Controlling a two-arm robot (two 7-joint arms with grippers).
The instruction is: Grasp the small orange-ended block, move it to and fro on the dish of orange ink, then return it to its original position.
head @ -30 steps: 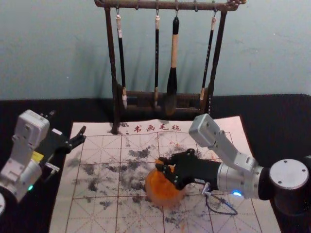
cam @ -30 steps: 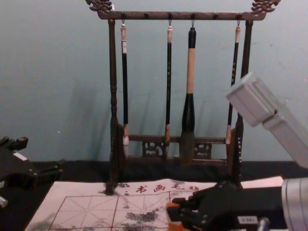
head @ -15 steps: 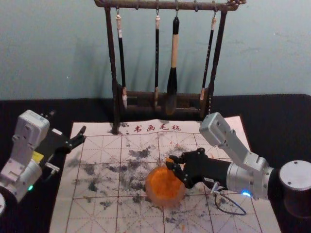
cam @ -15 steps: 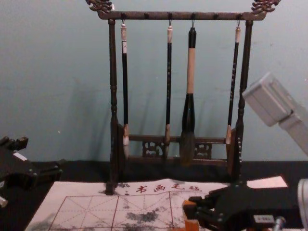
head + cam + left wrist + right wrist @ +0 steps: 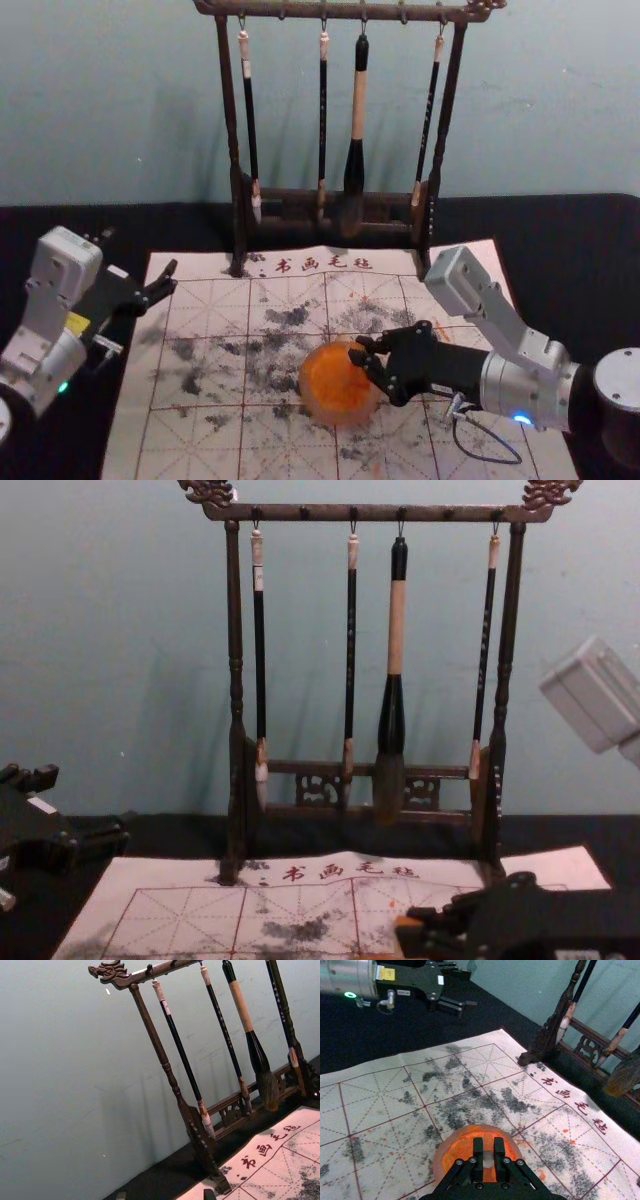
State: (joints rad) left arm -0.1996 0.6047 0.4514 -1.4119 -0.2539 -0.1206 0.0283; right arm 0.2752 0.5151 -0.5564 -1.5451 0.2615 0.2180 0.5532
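Note:
My right gripper (image 5: 362,352) is over the far right part of the round dish of orange ink (image 5: 332,386) on the mat. The right wrist view shows my right gripper (image 5: 488,1160) shut on the small block (image 5: 488,1146), whose pale, orange-stained side faces the camera, with the dish (image 5: 451,1149) behind it. An orange-edged part of the block (image 5: 405,932) appears at the fingertips in the chest view. Whether it touches the ink is unclear. My left gripper (image 5: 140,260) is parked open off the mat's left side; its tips also edge into the left wrist view (image 5: 165,1196).
The ink-stained paper mat (image 5: 205,435) lies on a black table (image 5: 560,260). At the back, a dark wooden rack (image 5: 233,130) holds several hanging brushes, including a thick one (image 5: 357,110). A loose cable (image 5: 480,452) hangs under the right wrist.
My right gripper has moved to the right and slightly toward the robot, carrying the block from over the dish's far side to its right part. The dish and my left arm have stayed still.

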